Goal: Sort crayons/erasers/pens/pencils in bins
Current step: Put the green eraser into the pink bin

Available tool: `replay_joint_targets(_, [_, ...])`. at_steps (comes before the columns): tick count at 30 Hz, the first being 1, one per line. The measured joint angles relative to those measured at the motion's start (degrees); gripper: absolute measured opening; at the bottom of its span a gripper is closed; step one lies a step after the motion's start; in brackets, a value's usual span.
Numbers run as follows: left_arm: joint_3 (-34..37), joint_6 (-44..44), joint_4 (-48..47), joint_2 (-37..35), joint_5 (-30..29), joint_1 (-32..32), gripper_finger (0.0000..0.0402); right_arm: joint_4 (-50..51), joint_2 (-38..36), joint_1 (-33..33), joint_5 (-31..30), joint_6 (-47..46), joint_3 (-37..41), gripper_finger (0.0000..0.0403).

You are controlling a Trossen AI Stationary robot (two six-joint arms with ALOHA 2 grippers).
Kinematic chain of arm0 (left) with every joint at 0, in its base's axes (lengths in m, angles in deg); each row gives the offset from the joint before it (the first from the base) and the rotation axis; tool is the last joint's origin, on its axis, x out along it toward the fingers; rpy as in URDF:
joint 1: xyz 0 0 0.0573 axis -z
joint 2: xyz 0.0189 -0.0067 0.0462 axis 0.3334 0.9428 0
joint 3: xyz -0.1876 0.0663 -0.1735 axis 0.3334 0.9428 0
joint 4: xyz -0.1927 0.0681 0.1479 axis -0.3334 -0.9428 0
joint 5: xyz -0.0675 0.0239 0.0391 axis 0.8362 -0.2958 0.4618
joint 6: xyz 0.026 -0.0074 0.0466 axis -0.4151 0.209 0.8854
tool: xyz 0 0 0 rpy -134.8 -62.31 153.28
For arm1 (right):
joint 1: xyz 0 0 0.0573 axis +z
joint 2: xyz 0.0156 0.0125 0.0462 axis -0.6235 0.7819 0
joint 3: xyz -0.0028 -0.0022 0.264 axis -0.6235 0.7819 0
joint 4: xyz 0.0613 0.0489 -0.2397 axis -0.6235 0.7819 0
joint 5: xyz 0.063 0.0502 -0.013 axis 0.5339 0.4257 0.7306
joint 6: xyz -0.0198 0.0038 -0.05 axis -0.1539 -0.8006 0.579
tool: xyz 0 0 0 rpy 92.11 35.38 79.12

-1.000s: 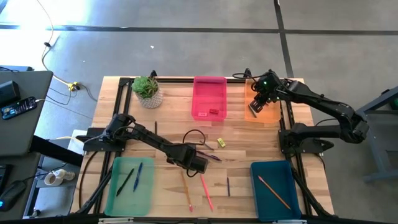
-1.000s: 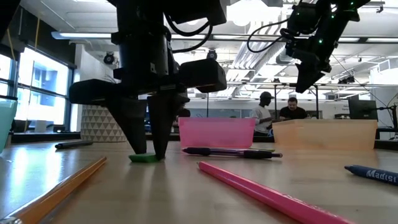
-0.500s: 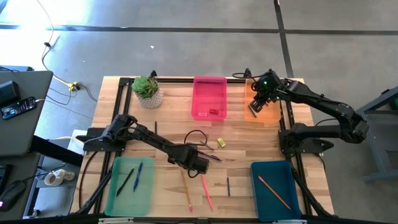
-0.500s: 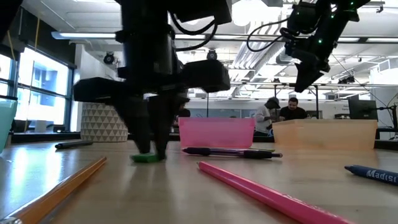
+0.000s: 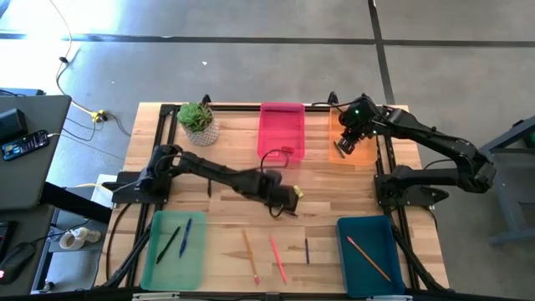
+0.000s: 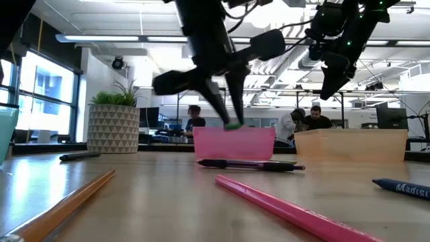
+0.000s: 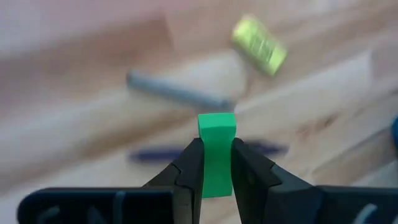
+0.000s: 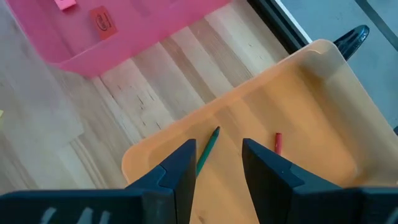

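My left gripper [image 5: 287, 201] is shut on a small green eraser [image 7: 216, 149] and hangs above the middle of the table; the low view shows the eraser [image 6: 233, 125] well off the tabletop. A yellow eraser [image 7: 259, 45], a grey pen [image 7: 177, 94] and a purple pen [image 7: 149, 154] lie on the wood below. My right gripper [image 5: 345, 145] is open and empty above the orange bin [image 8: 298, 112], in which a green crayon [image 8: 207, 149] and a red crayon [image 8: 277, 143] lie. The pink bin [image 5: 282, 125] holds a red eraser [image 5: 288, 150]. My left gripper pinches the green eraser's two opposite side faces [image 7: 216, 177] between its two fingers, which point down from above. The block's lower end [image 7: 217, 122] sticks out past the fingertips. The eraser is lifted clear of the table.
A green bin [image 5: 174, 247] with a blue and a black pen stands near left; a teal bin [image 5: 372, 251] with an orange pencil stands near right. An orange pencil [image 5: 251, 255], a pink pencil [image 5: 277, 257] and a short dark stick [image 5: 307, 249] lie between them. A potted plant [image 5: 198, 123] stands far left.
My left gripper has risen from the tabletop with the green eraser, which now hangs clear of the wood. It has gone toward the table's right and far edges, closer to the yellow eraser and the pink bin.
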Motion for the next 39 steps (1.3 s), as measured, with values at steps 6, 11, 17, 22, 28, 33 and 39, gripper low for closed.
replay_joint_targets(6, [-4.27,11.15,0.52,-0.3,-2.06,-5.74,0.0054,-0.01,-0.01,0.0,0.41,0.0,0.0,0.0121])
replay_joint_targets(11, [-6.3,21.69,1.98,-0.33,-2.15,-11.65,0.0054,-0.02,-0.01,0.0,0.42,-0.95,0.0,0.0121])
replay_joint_targets(17, [-8.18,33.81,2.01,-0.35,0.85,-18.1,0.0054,-0.03,-0.03,0.0,0.42,-5.67,-0.02,0.0121])
replay_joint_targets(22, [-8.46,41.59,2.01,-0.35,3.37,-22.7,0.0054,-0.05,-0.03,0.0,0.42,-8.37,-0.02,0.0121])
replay_joint_targets(28, [-8.46,50.67,1.21,-0.35,4.79,-26.49,0.0054,-0.42,-0.03,0.0,0.42,-11.92,-0.02,0.0121])
replay_joint_targets(33, [-5.7,56.65,0.11,-0.35,6.16,-27.92,0.0054,-1.94,-0.03,0.0,0.42,-16.26,-0.02,0.0121])
replay_joint_targets(39, [-2.21,60.72,1.1,-0.35,8.29,-29.37,0.0054,-4.82,-0.03,0.0,0.42,-19.47,-0.02,0.0121])
